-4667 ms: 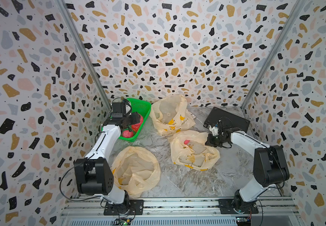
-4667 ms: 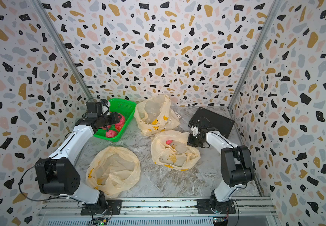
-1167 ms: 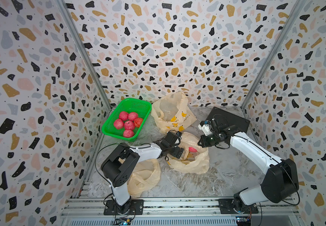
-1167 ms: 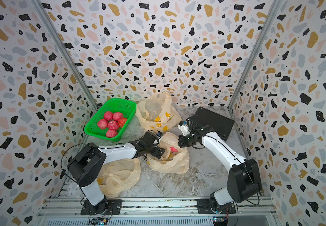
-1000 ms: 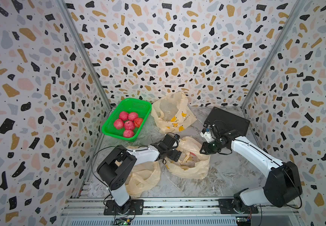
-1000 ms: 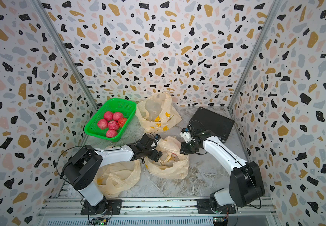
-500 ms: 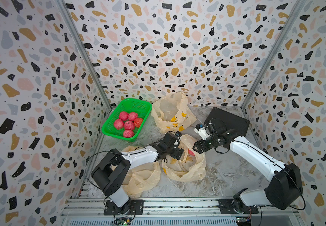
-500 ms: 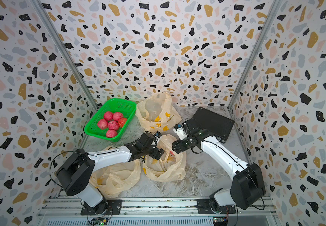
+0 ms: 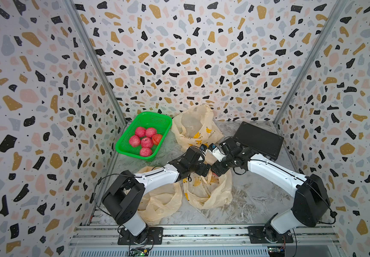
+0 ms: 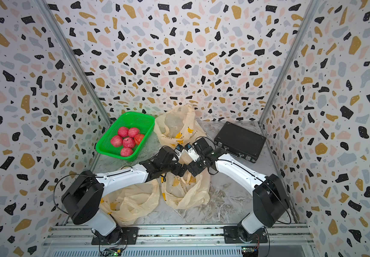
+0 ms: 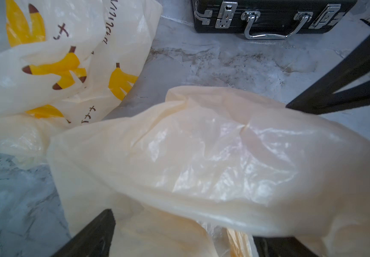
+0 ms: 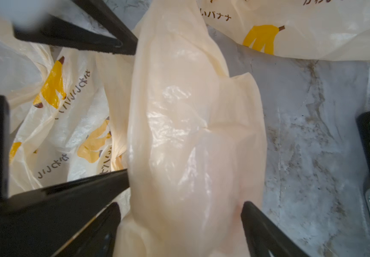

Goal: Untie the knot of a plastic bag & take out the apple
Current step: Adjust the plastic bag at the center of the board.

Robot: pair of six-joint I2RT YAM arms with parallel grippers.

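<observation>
Plastic bag (image 9: 208,191) lies midway across the surface (image 9: 257,200), its raised fold running lengthwise between the jaws; left gripper (image 9: 203,170) and right gripper (image 9: 217,170) meet over it, equally near, both spread apart.

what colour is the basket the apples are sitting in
Bright green: a plastic mesh basket, clearest in a top view.

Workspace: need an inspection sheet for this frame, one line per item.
Surface: marbled table, scuffed.
Job's things: middle bag under both hands, its apple not clearly seen; green basket holds six apples.
Clutter: back bag, front bag, black case.
Hands: left hand and right hand open, each straddling the middle bag's fold.
Cables: loop at the left arm's base, nothing snagged seen.
Surroundings: terrazzo walls on three sides, rail in front.
</observation>
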